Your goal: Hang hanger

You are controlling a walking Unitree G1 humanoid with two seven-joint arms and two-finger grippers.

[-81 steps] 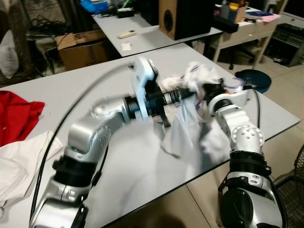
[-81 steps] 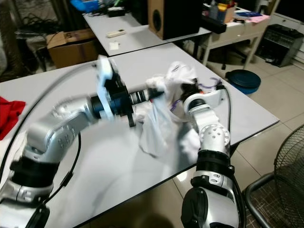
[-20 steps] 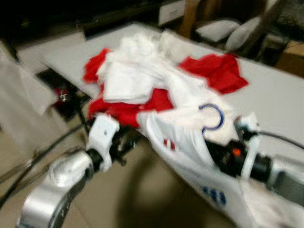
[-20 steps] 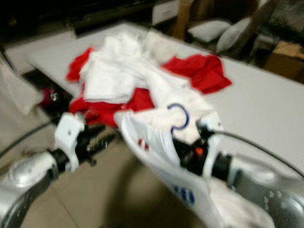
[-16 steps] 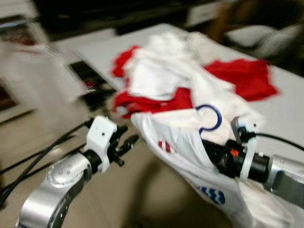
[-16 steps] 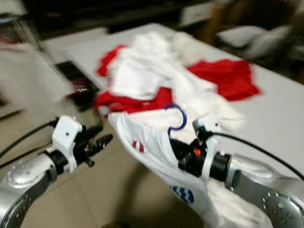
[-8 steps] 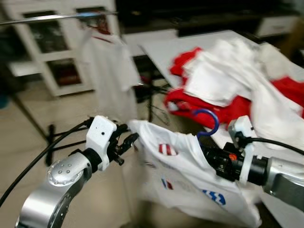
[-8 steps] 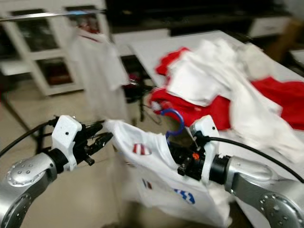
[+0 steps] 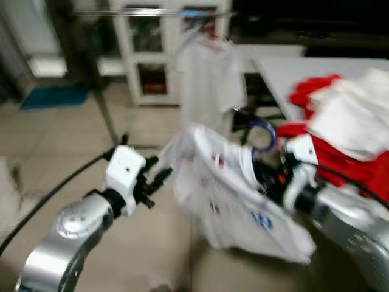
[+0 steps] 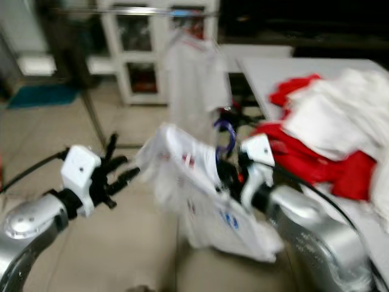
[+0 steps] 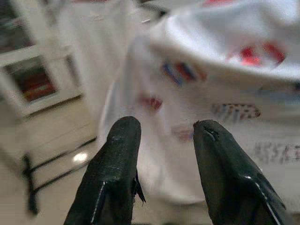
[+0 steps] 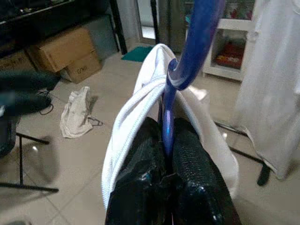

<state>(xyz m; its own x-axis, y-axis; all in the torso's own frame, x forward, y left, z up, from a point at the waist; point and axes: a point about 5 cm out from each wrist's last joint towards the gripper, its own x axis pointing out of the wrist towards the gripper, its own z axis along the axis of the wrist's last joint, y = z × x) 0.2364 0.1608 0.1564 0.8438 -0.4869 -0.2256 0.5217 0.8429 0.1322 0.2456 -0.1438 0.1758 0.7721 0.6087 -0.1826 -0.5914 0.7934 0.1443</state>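
Both eye views are smeared by motion blur, so the print on the white shirt (image 9: pixel 234 194) cannot be read and the contents of the white cabinet (image 9: pixel 152 45) behind the clothes rail (image 10: pixel 130 11) cannot be made out. The body of the blue hanger (image 12: pixel 187 61) is hidden inside the shirt's collar, only its hook and stem being seen, and the hook's top is cut off by the upper edge of the right wrist view. The pile of red and white clothes (image 9: pixel 340 131) on the table (image 10: pixel 273 67) is cut off by the right edge of the eye views.
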